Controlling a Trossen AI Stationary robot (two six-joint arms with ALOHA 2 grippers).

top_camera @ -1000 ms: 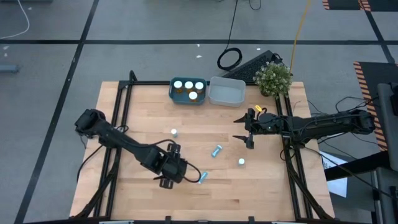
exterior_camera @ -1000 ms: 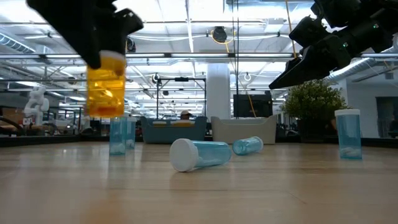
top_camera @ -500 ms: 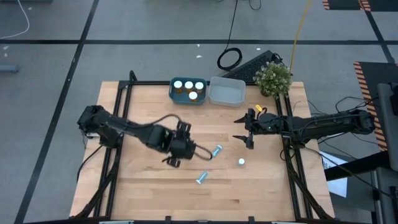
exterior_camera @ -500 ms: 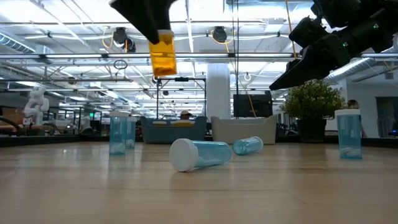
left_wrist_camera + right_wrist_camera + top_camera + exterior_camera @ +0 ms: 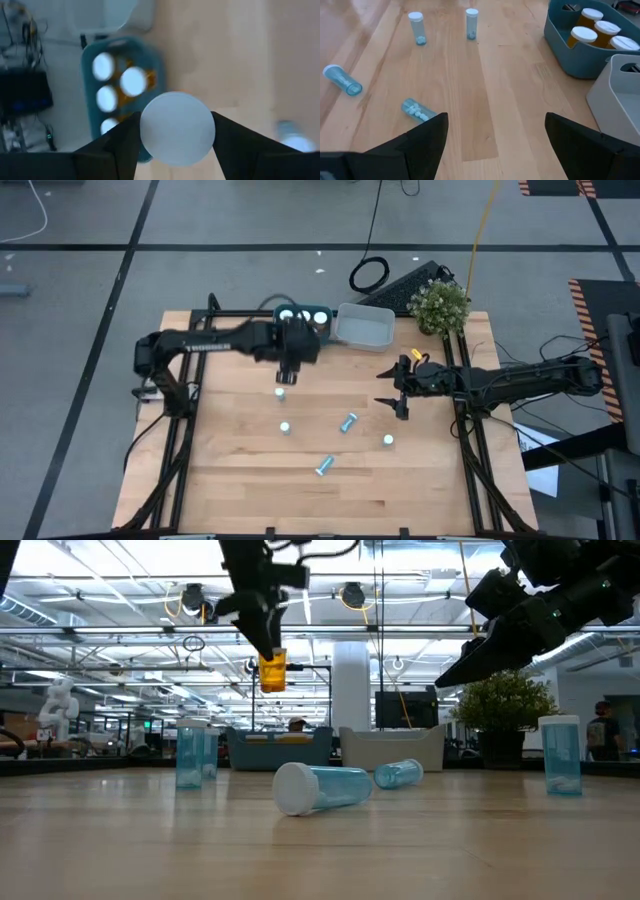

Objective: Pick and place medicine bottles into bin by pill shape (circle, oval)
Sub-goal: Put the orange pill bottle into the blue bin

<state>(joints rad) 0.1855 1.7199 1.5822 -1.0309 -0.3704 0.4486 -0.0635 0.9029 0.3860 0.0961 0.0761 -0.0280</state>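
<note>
Carrying an orange bottle (image 5: 272,671) upright, pinched in your left gripper (image 5: 290,352), you sit at the blue bin's (image 5: 322,321) 6 o'clock edge. Right gripper (image 5: 392,389) waits at 3 o'clock, fingers spread.

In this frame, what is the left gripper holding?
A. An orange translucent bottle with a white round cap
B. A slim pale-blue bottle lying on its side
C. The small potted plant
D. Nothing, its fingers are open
A: the low view shows the orange translucent bottle gripped by the left gripper in the air, and the left wrist view shows its white round cap between the fingers, near the blue bin.
</note>
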